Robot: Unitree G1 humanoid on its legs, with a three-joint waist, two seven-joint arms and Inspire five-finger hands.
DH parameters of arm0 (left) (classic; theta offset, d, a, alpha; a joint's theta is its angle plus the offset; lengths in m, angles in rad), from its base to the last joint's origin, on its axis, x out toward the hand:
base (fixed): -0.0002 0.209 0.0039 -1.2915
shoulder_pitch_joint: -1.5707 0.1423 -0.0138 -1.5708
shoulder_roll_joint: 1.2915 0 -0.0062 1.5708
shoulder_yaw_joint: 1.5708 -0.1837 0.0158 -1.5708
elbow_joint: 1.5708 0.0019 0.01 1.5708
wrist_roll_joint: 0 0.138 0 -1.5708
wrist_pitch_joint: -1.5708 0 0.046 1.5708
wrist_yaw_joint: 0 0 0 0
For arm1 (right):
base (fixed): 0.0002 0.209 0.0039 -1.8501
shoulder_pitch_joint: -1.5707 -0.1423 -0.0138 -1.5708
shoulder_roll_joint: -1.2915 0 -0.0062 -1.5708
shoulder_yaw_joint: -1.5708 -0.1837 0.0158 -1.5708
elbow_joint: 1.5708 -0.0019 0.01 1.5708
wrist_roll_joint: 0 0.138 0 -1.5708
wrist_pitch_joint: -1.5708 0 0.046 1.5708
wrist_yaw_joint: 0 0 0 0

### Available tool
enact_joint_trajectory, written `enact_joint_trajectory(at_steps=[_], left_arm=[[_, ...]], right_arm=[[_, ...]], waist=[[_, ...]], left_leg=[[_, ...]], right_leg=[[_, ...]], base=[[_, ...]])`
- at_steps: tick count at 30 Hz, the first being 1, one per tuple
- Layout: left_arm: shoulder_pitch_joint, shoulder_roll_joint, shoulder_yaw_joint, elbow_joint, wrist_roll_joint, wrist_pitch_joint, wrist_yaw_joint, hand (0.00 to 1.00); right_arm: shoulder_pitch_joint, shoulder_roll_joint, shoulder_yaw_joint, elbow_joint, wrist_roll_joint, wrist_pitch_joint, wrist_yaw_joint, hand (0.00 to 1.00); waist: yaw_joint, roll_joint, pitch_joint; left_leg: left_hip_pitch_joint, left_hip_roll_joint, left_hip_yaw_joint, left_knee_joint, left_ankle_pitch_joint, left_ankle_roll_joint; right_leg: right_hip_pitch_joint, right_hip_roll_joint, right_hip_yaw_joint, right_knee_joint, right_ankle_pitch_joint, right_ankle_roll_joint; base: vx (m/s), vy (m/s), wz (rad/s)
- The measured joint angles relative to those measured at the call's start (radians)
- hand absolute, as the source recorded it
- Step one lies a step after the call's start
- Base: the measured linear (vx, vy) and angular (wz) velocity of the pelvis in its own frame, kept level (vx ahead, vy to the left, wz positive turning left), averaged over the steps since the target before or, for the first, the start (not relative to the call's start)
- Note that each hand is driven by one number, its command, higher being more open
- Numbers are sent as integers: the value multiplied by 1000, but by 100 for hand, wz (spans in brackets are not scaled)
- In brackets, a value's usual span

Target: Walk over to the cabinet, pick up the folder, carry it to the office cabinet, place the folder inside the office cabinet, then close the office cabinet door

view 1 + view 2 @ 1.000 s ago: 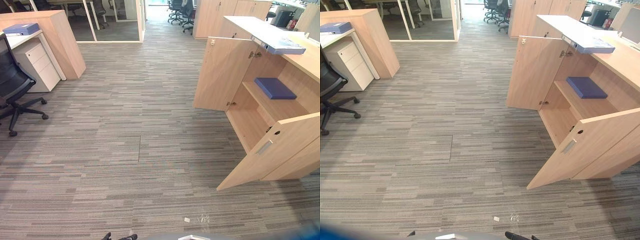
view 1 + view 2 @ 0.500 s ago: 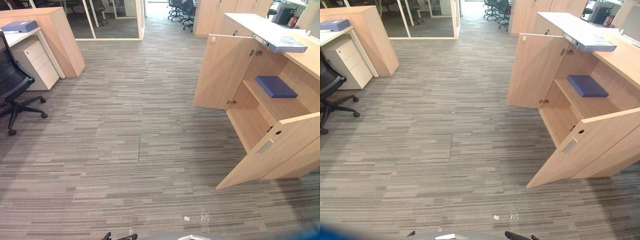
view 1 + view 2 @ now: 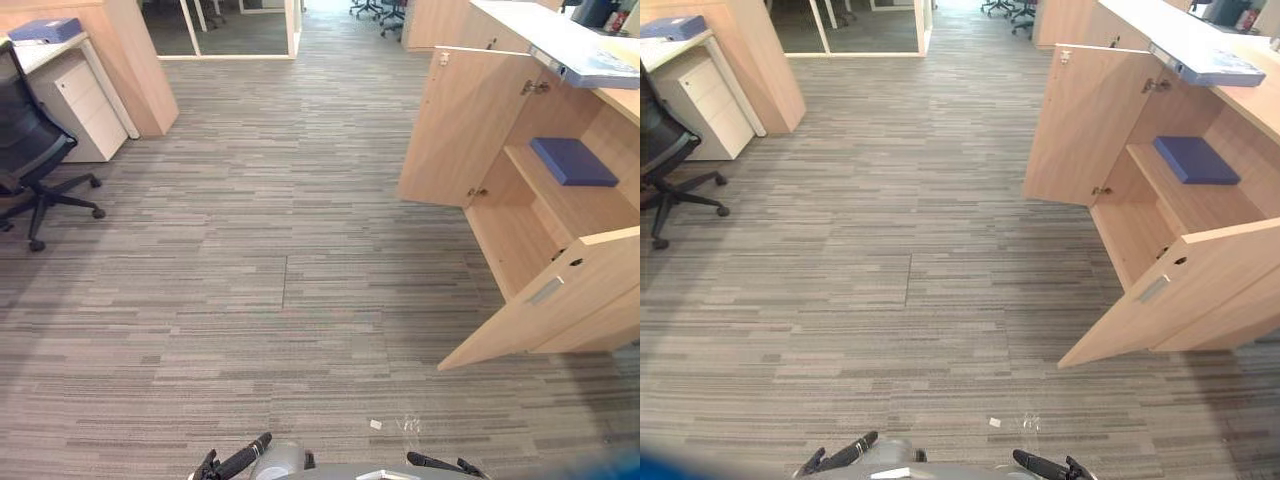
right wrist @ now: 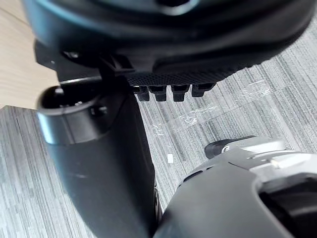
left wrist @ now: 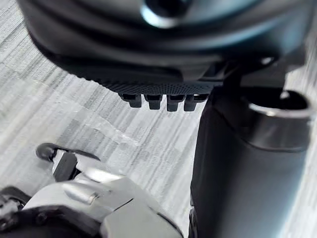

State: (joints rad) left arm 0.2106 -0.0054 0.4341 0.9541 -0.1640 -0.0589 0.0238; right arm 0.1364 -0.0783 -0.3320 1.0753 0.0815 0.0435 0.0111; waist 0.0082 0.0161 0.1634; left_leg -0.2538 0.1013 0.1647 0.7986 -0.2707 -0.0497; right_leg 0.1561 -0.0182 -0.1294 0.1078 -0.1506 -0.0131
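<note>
The camera has moved; nothing in the scene has. The left hand [image 3: 235,463] and right hand [image 3: 440,463] now show at the lower edge, relaxed and empty. One folder [image 3: 573,161] lies on the office cabinet [image 3: 470,130] shelf, and a second folder [image 3: 45,30] lies on the far surface [image 3: 45,54]. Both doors stand open, so closing them probably remains.

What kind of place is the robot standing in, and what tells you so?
Most likely an office: a wheeled office chair near a white drawer unit, and a wooden office cabinet with open doors and a blue folder on its shelf.
</note>
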Motion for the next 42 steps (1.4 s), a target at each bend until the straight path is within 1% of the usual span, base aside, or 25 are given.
enact_joint_trajectory(at_steps=[3, 5, 7, 8, 10, 13, 15, 16, 17, 18, 19, 20, 21, 22, 25, 27, 28, 29, 33, 35, 37, 38, 39, 40, 42], left_arm=[[-8, -1, 0, -8, -4, -7, 14, 100], [-16, 0, -2, -8, -4, -7, 21, 100], [-14, 4, -17, -7, -5, -7, 35, 100], [-18, 13, -27, 6, -8, -7, 37, 100], [-25, 39, -35, 16, -6, -8, 41, 100], [-38, 77, -37, 67, -2, 0, 41, 100], [-22, 76, -35, 82, -1, 12, 42, 100], [-1, 74, -47, 82, 0, 14, 41, 100], [9, 73, -64, 81, 1, 14, 40, 100], [12, 74, -92, 83, 12, 13, 37, 100], [-3, 86, -101, 89, 21, 13, 36, 100], [-7, 89, -111, 93, 22, 15, 35, 100], [-9, 85, -124, 103, 33, 18, 35, 100], [-17, 82, -154, 110, 47, 17, 35, 100], [-50, 80, -193, 114, 56, 19, 28, 100], [-54, 85, -193, 113, 56, 19, 33, 100], [-55, 88, -191, 111, 55, 19, 36, 100], [-60, 78, -183, 117, 56, 21, 40, 100], [-73, 54, -171, 117, 59, 19, 39, 100], [-73, 46, -120, 107, 57, 15, 37, 100], [-65, 32, -85, 100, 55, 16, 35, 100], [-45, 18, -56, 87, 52, 16, 32, 100], [-36, 21, -53, 86, 49, 16, 33, 100], [-27, 11, -27, 80, 30, 16, 29, 100], [-23, 2, -13, 47, 15, 5, 20, 100]], right_arm=[[-10, -3, -1, 0, 0, 2, 0, 100], [-21, -5, -1, 1, 0, 10, -2, 100], [-35, -12, -3, 18, -1, 13, -4, 100], [-46, -7, -6, 44, -1, 14, -10, 100], [-84, 15, -57, 86, -1, 16, -8, 100], [-106, 52, -90, 111, -10, 14, -5, 100], [-107, 46, -138, 111, -10, 14, 2, 100], [-107, 37, -169, 103, -10, 14, 2, 100], [-99, 31, -180, 89, -8, 12, 2, 100], [-96, 17, -198, 46, -1, -1, 0, 100], [-117, 2, -197, 31, 0, -4, -1, 100], [-129, -6, -196, 31, 0, -2, -2, 100], [-136, -13, -189, 29, 0, -5, -12, 100], [-139, -15, -173, 21, 2, -12, -18, 100], [-178, -5, -155, 14, 13, -17, -18, 100], [-180, 12, -146, 18, 42, -12, -21, 100], [-168, 31, -149, 18, 48, -10, -23, 100], [-165, 24, -161, 19, 82, -8, -20, 100], [-152, 22, -192, 20, 78, -10, -22, 100], [-104, 40, -220, 17, 78, -10, -22, 100], [-75, 39, -225, 16, 78, -8, -22, 100], [-54, 35, -228, 17, 78, -2, -23, 100], [-52, 33, -228, 20, 78, -2, -23, 100], [-41, 32, -227, 22, 78, 1, -23, 100], [-37, 31, -232, 31, 77, 16, -29, 100]], waist=[[15, -6, -2], [16, -8, -1], [17, -6, -3], [21, -18, -10], [22, -43, -36], [29, -78, -71], [39, -83, -82], [36, -73, -93], [33, -66, -98], [12, -54, -99], [-15, -65, -79], [-19, -57, -68], [-20, -32, -60], [-24, -2, -57], [-31, 15, 22], [-34, 2, 30], [-34, -14, 38], [-34, -6, 46], [-46, 22, 34], [-49, 8, 34], [-54, 26, 24], [-55, 41, 20], [-55, 45, 20], [-53, 51, 23], [-41, 43, 27]], left_leg=[[-59, 31, -5, -155, 7, 7], [-84, 33, -66, -340, 74, -8], [-66, 38, -153, -537, 168, -51], [-60, 18, -139, -520, 272, -78], [-82, -11, -124, -443, 240, -53], [-29, -49, -62, -373, 165, 10], [61, -98, -27, -380, 159, 19], [138, -144, -39, -436, 155, 27], [187, -164, -42, -487, 153, 36], [265, -206, -43, -569, 124, 91], [333, -249, -41, -618, 114, 117], [365, -250, -41, -629, 110, 123], [402, -231, -39, -656, 110, 123], [426, -203, -38, -687, 109, 124], [494, -160, -14, -725, 109, 122], [511, -152, 6, -736, 102, 110], [544, -155, 19, -757, 83, 81], [574, -144, 24, -773, 63, 60], [580, -90, 41, -714, 30, 22], [519, -32, 40, -475, 22, 9], [409, 40, 37, -209, 44, -24], [294, 109, 8, 55, 137, -75], [254, 128, -2, 154, 152, -92], [184, 152, -11, 311, 147, -87], [120, 147, -2, 392, 107, -68]], right_leg=[[10, -72, 37, 16, -36, 43], [28, -134, 58, 11, -62, 86], [71, -198, 79, 1, -110, 154], [92, -230, 85, -13, -118, 157], [86, -258, 104, -18, -64, 104], [62, -320, 156, 64, 59, 128], [23, -383, 175, 199, 150, 103], [-41, -427, 173, 351, 222, 6], [-87, -458, 166, 439, 263, -42], [-185, -525, 119, 673, 271, -113], [-257, -595, 30, 870, 230, -141], [-269, -602, -26, 927, 195, -141], [-297, -580, -143, 972, 105, -114], [-335, -526, -228, 960, 17, -49], [-376, -404, -340, 747, -81, 47], [-400, -350, -401, 549, -61, 49], [-402, -326, -419, 435, 4, 32], [-403, -304, -413, 445, 26, -30], [-390, -254, -421, 481, -75, -26], [-306, -208, -439, 423, -106, -31], [-253, -144, -444, 353, -107, -33], [-214, -85, -432, 312, -109, -37], [-203, -66, -419, 306, -112, -40], [-181, -31, -392, 298, -124, -47], [-140, -3, -338, 274, -134, -47]], base=[[244, 181, -32], [340, 293, -25], [421, 474, -41], [480, 555, -51], [436, 435, -46], [464, 361, -59], [426, 312, -89], [305, 256, -56], [376, 271, -40], [330, 231, -4], [331, 214, 5], [221, 175, -4], [172, 101, -19], [133, 47, -24], [165, -69, -23], [132, -135, -23], [220, -200, -31], [249, -205, -40], [296, -210, -15], [336, -258, -4], [284, -209, -22], [302, -158, -49], [364, -121, -75], [316, -22, -80], [341, 8, -88]])
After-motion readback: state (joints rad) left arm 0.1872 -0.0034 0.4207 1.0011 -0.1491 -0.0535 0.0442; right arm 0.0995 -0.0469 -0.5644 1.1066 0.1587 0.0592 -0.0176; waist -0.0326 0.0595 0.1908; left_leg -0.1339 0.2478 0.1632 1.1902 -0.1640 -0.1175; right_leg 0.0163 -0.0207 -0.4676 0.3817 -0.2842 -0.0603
